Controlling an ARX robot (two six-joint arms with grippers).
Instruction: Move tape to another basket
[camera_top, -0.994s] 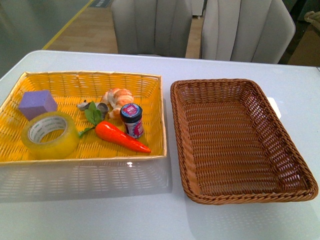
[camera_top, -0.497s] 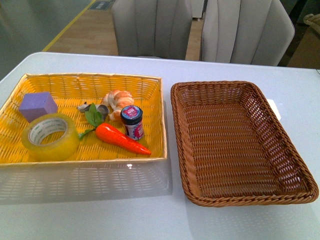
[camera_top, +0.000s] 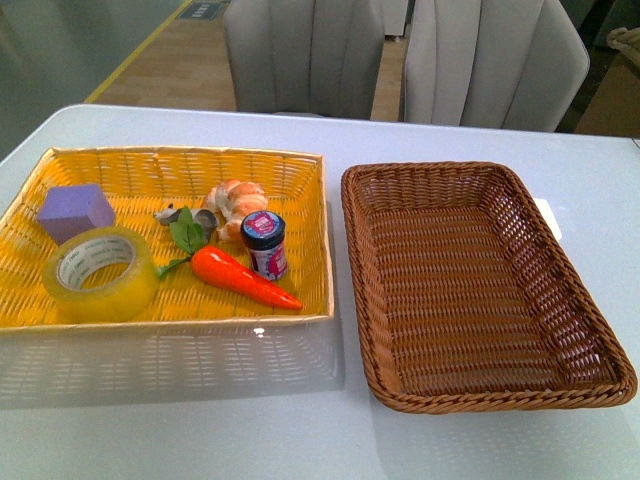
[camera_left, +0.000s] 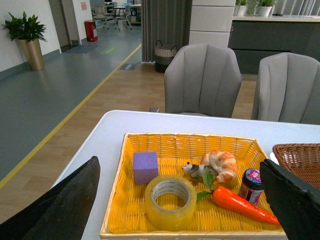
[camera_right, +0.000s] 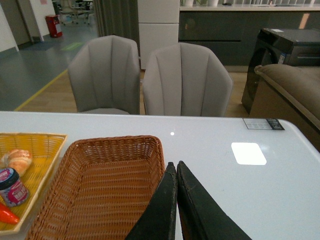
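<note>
The tape (camera_top: 101, 272) is a wide yellowish roll with a white core. It lies flat in the near-left part of the bright yellow basket (camera_top: 150, 156). The dark brown wicker basket (camera_top: 480, 400) stands to the right of it with nothing inside. In the left wrist view the tape (camera_left: 170, 201) lies between and beyond the wide-apart fingers of my open left gripper (camera_left: 178, 164), which touches nothing. My right gripper (camera_right: 175, 164) is shut on nothing, held high and well short of the brown basket (camera_right: 112, 145). Neither gripper appears in the front view.
The yellow basket also holds a purple block (camera_top: 75, 210), a croissant (camera_top: 236, 200), a small animal figure (camera_top: 170, 213), a carrot with green leaves (camera_top: 240, 276) and a small jar (camera_top: 265, 242). Two grey chairs (camera_top: 400, 55) stand behind the white table (camera_top: 300, 440).
The whole front view scene sits in the same place in the picture as one second ago. No object in either basket has moved.
</note>
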